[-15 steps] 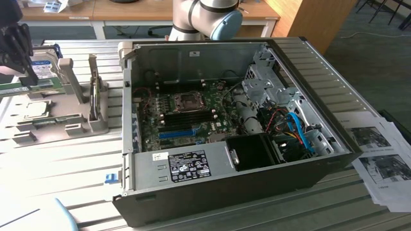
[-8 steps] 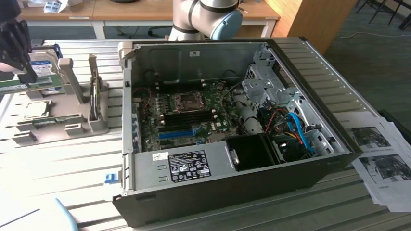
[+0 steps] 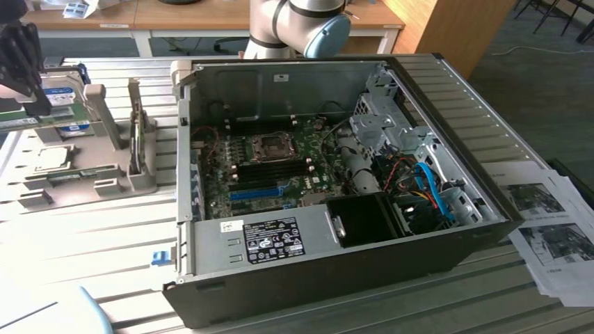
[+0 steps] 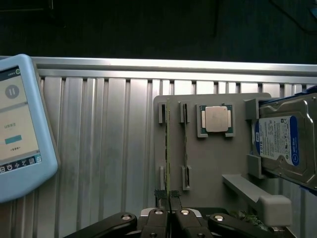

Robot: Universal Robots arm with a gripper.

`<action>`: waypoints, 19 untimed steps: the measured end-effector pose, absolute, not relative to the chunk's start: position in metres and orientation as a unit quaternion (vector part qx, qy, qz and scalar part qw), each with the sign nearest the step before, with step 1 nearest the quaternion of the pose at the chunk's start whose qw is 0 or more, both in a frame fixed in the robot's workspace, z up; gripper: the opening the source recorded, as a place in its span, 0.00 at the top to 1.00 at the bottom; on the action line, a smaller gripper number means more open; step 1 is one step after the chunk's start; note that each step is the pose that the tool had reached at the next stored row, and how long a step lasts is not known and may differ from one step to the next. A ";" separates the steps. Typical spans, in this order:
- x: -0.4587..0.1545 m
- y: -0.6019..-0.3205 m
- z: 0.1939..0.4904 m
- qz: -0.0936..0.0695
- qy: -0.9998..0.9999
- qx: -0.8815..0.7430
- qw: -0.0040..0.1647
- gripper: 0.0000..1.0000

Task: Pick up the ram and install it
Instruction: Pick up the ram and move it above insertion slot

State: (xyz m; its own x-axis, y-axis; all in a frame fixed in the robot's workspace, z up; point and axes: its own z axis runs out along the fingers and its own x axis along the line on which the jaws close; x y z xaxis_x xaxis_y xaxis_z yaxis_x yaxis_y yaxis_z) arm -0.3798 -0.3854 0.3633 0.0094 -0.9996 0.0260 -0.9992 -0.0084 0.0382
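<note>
The black gripper (image 4: 168,198) has its two dark fingers drawn together on the ram (image 4: 167,148), a long, very thin green circuit-board stick seen edge-on, so it reads as a narrow green line running straight away from the fingertips; its chips cannot be made out from this angle. The ram hangs above the flat grey plastic parts holder (image 4: 208,163), over the small upright slot brackets on that holder. In the exterior view it is the greenish strip just under the gripper at that view's left edge. Farther out on the holder lies a square silver processor chip (image 4: 216,119), and beside it a silver box-shaped hard drive with a blue-white label (image 4: 287,139) leans tilted. A light-blue-framed touchscreen tablet (image 4: 20,129) rests on the ribbed aluminium table (image 4: 99,148). Well apart, toward the exterior view's right, the open black computer case (image 3: 307,292) lies with its green motherboard (image 3: 278,167) exposed.
</note>
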 end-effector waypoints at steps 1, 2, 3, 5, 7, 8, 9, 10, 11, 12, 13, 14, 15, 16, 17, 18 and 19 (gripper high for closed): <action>-0.380 -0.385 0.364 -0.004 -0.704 0.710 0.023 0.89; -0.380 -0.385 0.365 -0.004 -0.704 0.710 0.023 0.89; -0.379 -0.385 0.366 -0.004 -0.704 0.710 0.023 0.89; -0.379 -0.385 0.368 -0.004 -0.704 0.710 0.023 0.89; -0.379 -0.385 0.370 -0.004 -0.704 0.710 0.023 0.89; -0.379 -0.385 0.371 -0.004 -0.704 0.710 0.023 0.89; -0.379 -0.385 0.372 -0.004 -0.704 0.710 0.023 0.89; -0.379 -0.385 0.372 -0.004 -0.704 0.709 0.023 0.89; -0.379 -0.385 0.373 -0.004 -0.704 0.709 0.023 0.89; -0.379 -0.385 0.374 -0.004 -0.704 0.709 0.023 0.89; -0.379 -0.385 0.374 -0.004 -0.704 0.709 0.023 0.89; -0.379 -0.385 0.375 -0.004 -0.704 0.709 0.023 0.89; -0.379 -0.385 0.376 -0.004 -0.705 0.709 0.023 0.89; -0.379 -0.385 0.376 -0.004 -0.705 0.709 0.023 0.89; -0.379 -0.385 0.377 -0.004 -0.705 0.709 0.023 0.89; -0.378 -0.385 0.378 -0.004 -0.705 0.709 0.023 0.89; -0.378 -0.385 0.378 -0.004 -0.705 0.709 0.023 0.89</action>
State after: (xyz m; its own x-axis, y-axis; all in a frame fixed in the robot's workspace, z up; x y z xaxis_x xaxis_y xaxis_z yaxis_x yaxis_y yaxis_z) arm -0.3784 -0.3854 0.3784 0.0070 -0.9996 0.0259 -0.9992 -0.0060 0.0384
